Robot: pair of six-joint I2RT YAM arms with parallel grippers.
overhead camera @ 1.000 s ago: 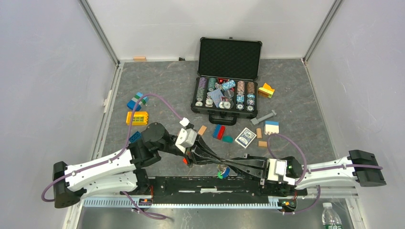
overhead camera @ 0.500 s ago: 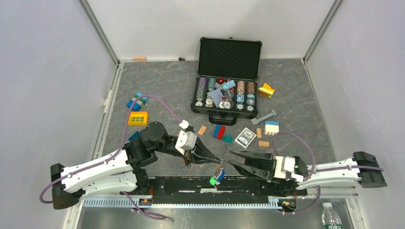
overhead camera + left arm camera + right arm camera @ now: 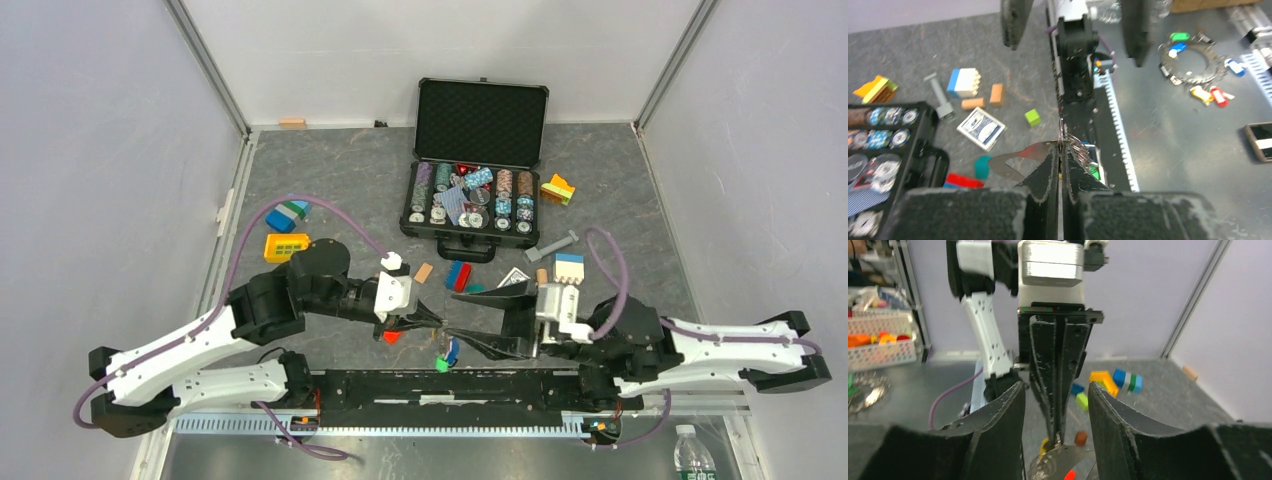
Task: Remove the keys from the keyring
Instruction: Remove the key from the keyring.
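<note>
Noting the change first: a second ago both claws met at the keyring, and now your right claw (image 3: 468, 320) has let go, spread its jaws wide and backed off a little. It holds nothing and touches nothing. In the right wrist view its two fingers stand either side of the left claw (image 3: 1054, 437) with clear air between. Your left claw (image 3: 436, 322) is pinched fully together on the keyring (image 3: 1071, 141), so it alone carries the load. The keys (image 3: 446, 357) hang in a bunch under that grip, blue and green heads lowest, just above the near edge of the surface (image 3: 330, 180) by the black rail. In the left wrist view the keyring's thin metal loop sticks out sideways beside the finger. Judgement: no key looks to have come free of the ring in this exchange, so the task stands unadvanced. The open right claw is placed to come back in for one single key, while the left acts as the anchor.
</note>
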